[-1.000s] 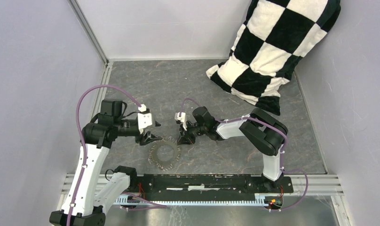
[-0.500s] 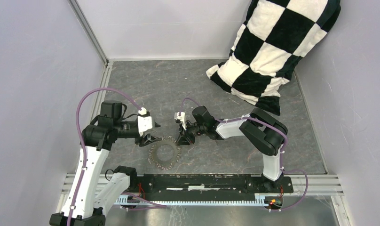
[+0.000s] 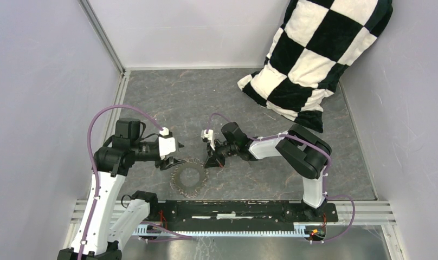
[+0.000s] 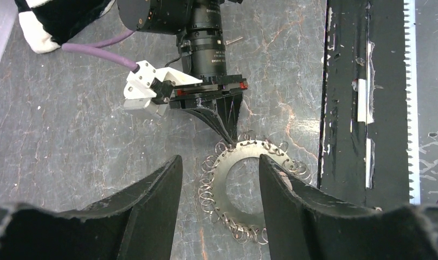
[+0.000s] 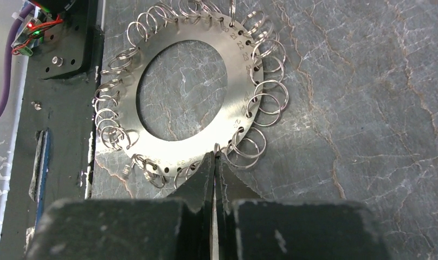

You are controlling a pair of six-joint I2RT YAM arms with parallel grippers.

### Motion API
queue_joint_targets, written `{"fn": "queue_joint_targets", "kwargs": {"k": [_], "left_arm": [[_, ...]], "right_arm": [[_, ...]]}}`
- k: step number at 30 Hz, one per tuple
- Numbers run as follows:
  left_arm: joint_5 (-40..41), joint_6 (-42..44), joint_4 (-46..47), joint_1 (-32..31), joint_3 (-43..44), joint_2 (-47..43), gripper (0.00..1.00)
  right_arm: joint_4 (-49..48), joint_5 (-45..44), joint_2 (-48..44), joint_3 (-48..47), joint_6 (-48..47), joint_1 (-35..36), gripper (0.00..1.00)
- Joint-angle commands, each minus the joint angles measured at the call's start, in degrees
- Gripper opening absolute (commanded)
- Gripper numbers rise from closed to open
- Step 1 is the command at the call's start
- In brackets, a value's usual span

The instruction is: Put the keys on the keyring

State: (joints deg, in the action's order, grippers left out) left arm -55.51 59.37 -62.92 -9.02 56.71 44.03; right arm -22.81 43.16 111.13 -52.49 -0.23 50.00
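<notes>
The keyring (image 3: 188,177) is a flat metal disc with a hollow centre, hung all round with small wire rings, lying on the grey table. It also shows in the left wrist view (image 4: 255,147) and the right wrist view (image 5: 241,81). My right gripper (image 3: 210,161) is shut at the disc's far right edge, its tips (image 5: 215,157) pinching one small wire ring that stands upright at the rim. My left gripper (image 3: 171,161) is open and empty high above the table by the disc's far left side (image 4: 219,181). The two black-headed keys are not in view.
A black-and-white checked pillow (image 3: 314,59) leans in the far right corner. A black rail (image 3: 244,208) runs along the near edge, close beside the disc (image 4: 341,108). Grey walls close the left, back and right sides.
My left gripper has shifted slightly toward me and lower over the disc's left side. My right gripper has stayed shut at the disc's rim.
</notes>
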Motion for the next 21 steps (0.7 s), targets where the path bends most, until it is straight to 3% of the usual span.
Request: {"fn": "queue_joint_targets", "kwargs": {"k": [1, 9, 11, 13, 15, 18, 21], "left_arm": [[0.0, 2.7, 0.1, 0.1, -0.3, -0.3, 0.61], [-1.0, 3.3, -0.7, 0.1, -0.8, 0.5, 0.63], [-1.6, 4.0, -1.5, 0.1, -0.9, 0.9, 0.68], [-1.9, 3.0, -1.6, 0.0, -0.8, 1.3, 0.81], [-2.7, 3.2, -2.4, -0.1, -0.5, 1.4, 0.84], [-4.9, 4.6, -4.2, -0.1, 0.4, 0.9, 0.84], [-7.5, 4.2, -4.6, -0.1, 1.4, -0.2, 0.76]], "right_arm": [[-1.8, -0.1, -6.0, -0.3, -0.8, 0.1, 0.00], [-1.6, -6.6, -24.8, 4.4, -10.6, 2.8, 0.00], [-0.2, -8.5, -28.7, 4.4, -14.0, 4.6, 0.00], [2.2, -9.9, -31.1, 3.1, -16.6, 6.2, 0.00], [4.6, -11.7, -32.9, 1.2, -19.1, 7.4, 0.00], [6.0, -13.6, -35.2, -0.4, -20.8, 8.9, 0.00], [5.3, -15.6, -37.1, -1.0, -21.6, 10.6, 0.00]]}}
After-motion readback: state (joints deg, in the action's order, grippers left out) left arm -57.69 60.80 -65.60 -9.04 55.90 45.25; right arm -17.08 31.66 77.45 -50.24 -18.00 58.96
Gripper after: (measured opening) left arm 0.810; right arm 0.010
